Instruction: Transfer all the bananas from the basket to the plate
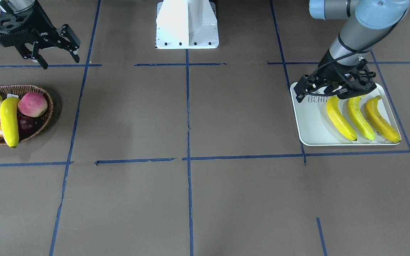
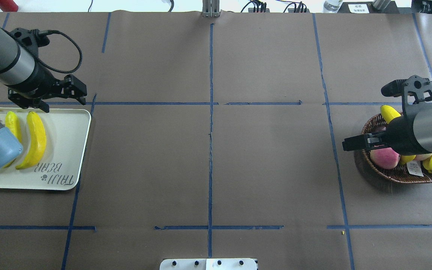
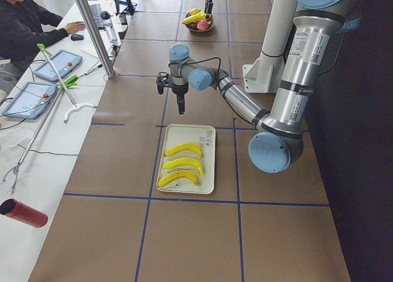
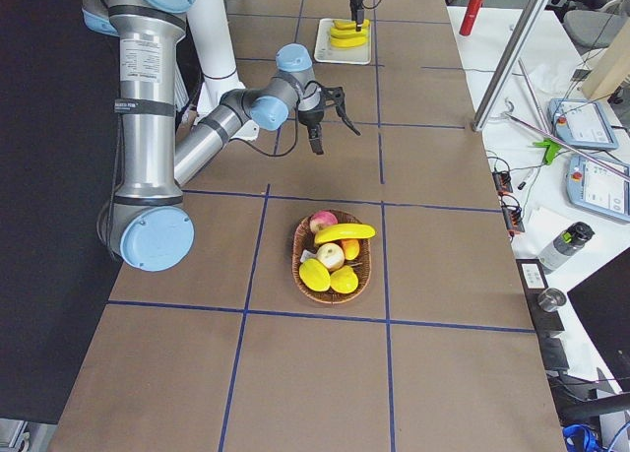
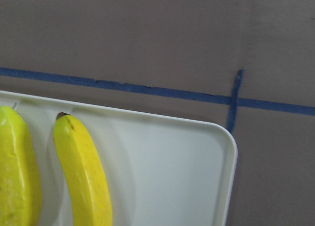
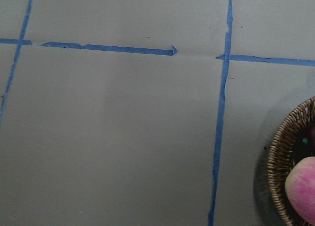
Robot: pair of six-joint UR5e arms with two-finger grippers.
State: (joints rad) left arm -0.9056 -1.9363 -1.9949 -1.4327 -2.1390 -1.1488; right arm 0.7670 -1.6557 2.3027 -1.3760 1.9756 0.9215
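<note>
Jaws spread and empty, left and right.
Left jaws hang above plate (image 1: 313, 121), three bananas (image 1: 359, 119) side by side on it; fourth banana (image 1: 9, 121) lies in basket (image 1: 48, 113) among other fruit (image 1: 32, 104), right jaws nearby.

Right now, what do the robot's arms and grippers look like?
The left arm and right arm are silver tubes with pale blue joint caps and small labels. The left gripper and right gripper are black, two-fingered, with perforated housings; a black cable loops at the left wrist.
</note>
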